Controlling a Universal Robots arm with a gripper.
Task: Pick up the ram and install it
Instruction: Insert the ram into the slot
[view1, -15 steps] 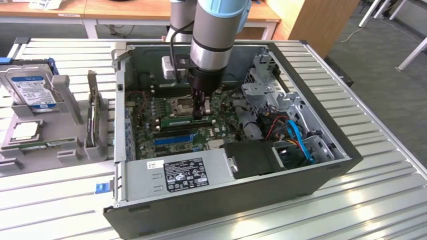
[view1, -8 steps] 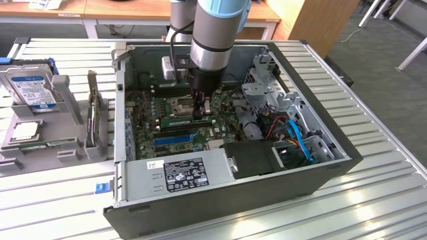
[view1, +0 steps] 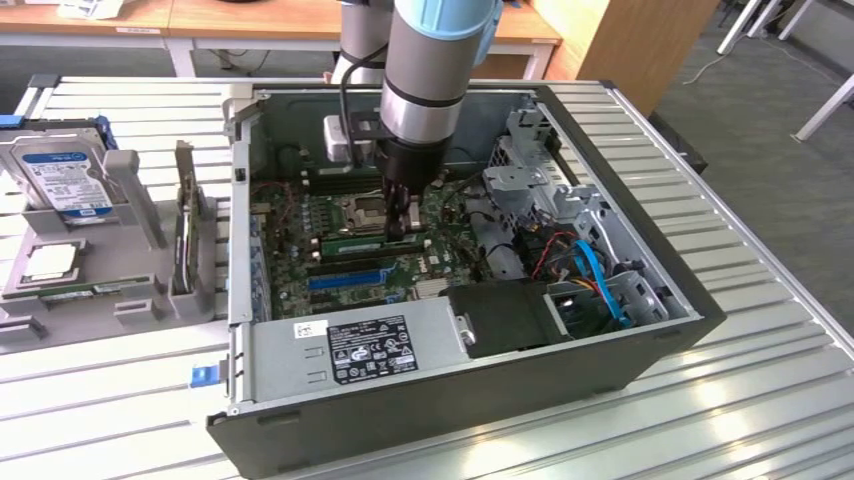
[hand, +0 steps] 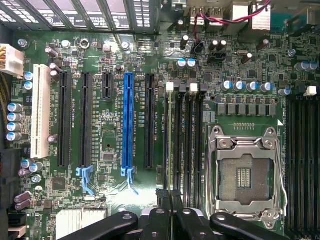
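— Jaws clenched on the ram (view1: 354, 243), are they?
— Yes, pinching it from above, low inside the case (view1: 467, 420) on the table (view1: 761, 420).
— Where exactly?
— On the exterior view's left a hard drive (view1: 60, 180) stands in a grey holder (view1: 134, 200), well apart. Then the board: the ram lies on edge along the memory slots (hand: 189, 130), between the CPU socket (view1: 360, 210) and the blue slot (view1: 350, 280).
— Seated?
— Can't tell. Blue cables (view1: 594, 275) sit further to the exterior view's right.
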